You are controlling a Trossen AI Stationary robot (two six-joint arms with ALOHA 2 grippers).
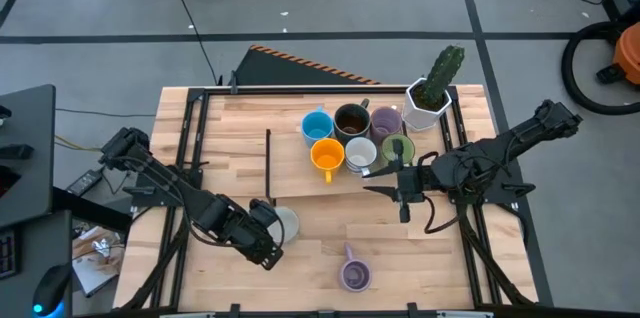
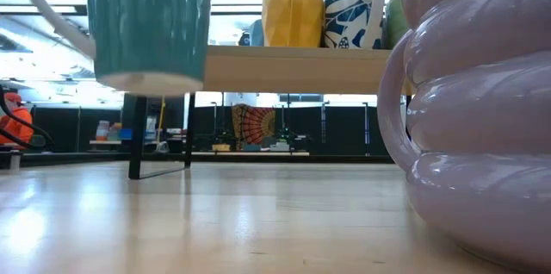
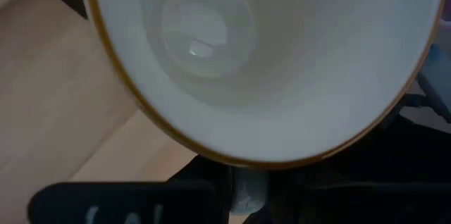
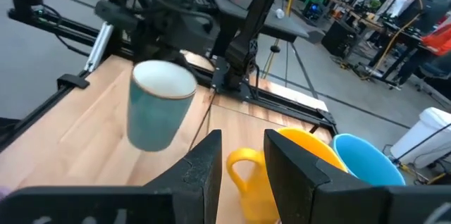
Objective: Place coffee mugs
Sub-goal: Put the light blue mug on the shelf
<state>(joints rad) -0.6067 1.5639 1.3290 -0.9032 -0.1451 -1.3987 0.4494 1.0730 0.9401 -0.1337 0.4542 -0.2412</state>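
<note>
Your left gripper (image 1: pixel 268 230) is clamped on a teal mug (image 1: pixel 283 224), lifted off the table at lower left. Next you'd carry it to the mug cluster (image 1: pixel 352 138) upper centre. Right gripper (image 1: pixel 400 180) hangs beside them, fingers slightly apart, empty.

From my left wrist, the teal mug (image 3: pixel 282 62) overflows the frame's top and sides, my own fingers dark below it. Down low, the purple mug (image 2: pixel 482 110) is cut off at right, blurred and huge. My right gripper (image 4: pixel 239 157) blocks part of the orange mug (image 4: pixel 296 160).
</note>
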